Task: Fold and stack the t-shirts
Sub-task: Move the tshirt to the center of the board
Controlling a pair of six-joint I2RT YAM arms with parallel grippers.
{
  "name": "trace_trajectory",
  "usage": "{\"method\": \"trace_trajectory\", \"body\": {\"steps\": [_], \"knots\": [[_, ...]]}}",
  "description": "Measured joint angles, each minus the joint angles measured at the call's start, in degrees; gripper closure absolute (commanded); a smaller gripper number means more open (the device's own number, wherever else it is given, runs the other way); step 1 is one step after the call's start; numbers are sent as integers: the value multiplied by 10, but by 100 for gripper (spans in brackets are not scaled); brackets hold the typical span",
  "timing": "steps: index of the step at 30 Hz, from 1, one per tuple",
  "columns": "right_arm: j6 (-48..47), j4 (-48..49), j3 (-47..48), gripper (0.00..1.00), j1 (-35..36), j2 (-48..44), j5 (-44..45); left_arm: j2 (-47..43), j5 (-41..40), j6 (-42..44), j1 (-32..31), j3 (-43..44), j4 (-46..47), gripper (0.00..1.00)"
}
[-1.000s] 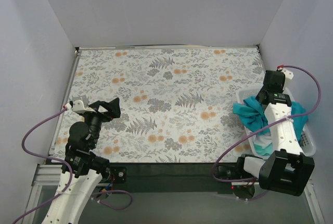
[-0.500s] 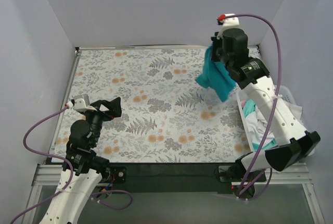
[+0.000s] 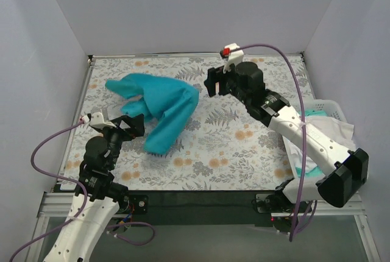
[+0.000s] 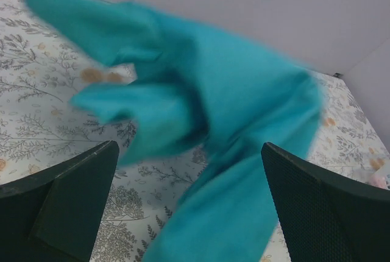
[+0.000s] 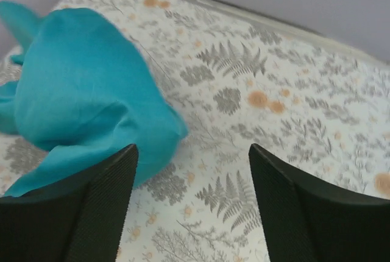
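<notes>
Tossed from the right tool (image 3: pixel 211 83), now apart, the teal t-shirt (image 3: pixel 159 106) is still in the air over the bench (image 3: pixel 238 111) by the wide-apart left tool (image 3: pixel 125 127), so it is best smoothed flat before folding.

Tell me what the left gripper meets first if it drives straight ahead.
Probably the teal t-shirt, bunched up directly ahead of the open left gripper; the exact gap between them is unclear.

You face one teal t-shirt (image 3: pixel 161 106) in the air over one floral desk (image 3: pixel 231 152), one white basket (image 3: pixel 326 102) holding at least one white t-shirt (image 3: pixel 329 131), and two claws: left claw (image 3: pixel 127 128), right claw (image 3: pixel 212 83).
</notes>
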Motion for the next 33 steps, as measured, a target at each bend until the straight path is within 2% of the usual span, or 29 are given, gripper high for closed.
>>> {"method": "trace_trajectory", "body": {"steps": [4,8,14,19,23,26,27,30,33], "knots": [[15,-5,-147,30,-5,-44,35,22,8,-11,0,0,0,2],[16,-16,-206,31,-5,-51,-4,68,7,-41,0,10,-22,2],[5,2,-205,32,41,-20,-108,164,-29,-112,0,40,-85,2],[-1,7,-170,33,133,106,-147,229,-51,-158,0,44,-129,2],[-1,5,-155,38,180,193,-158,257,-57,-177,4,44,-143,5],[-7,2,-152,44,183,229,-155,270,-57,-181,18,44,-147,8],[-11,2,-152,53,182,236,-148,273,-55,-182,24,44,-146,8],[-16,0,-152,69,174,246,-131,283,-50,-183,37,44,-144,8],[-14,-1,-152,70,152,253,-112,295,-46,-182,40,44,-144,8]]}}
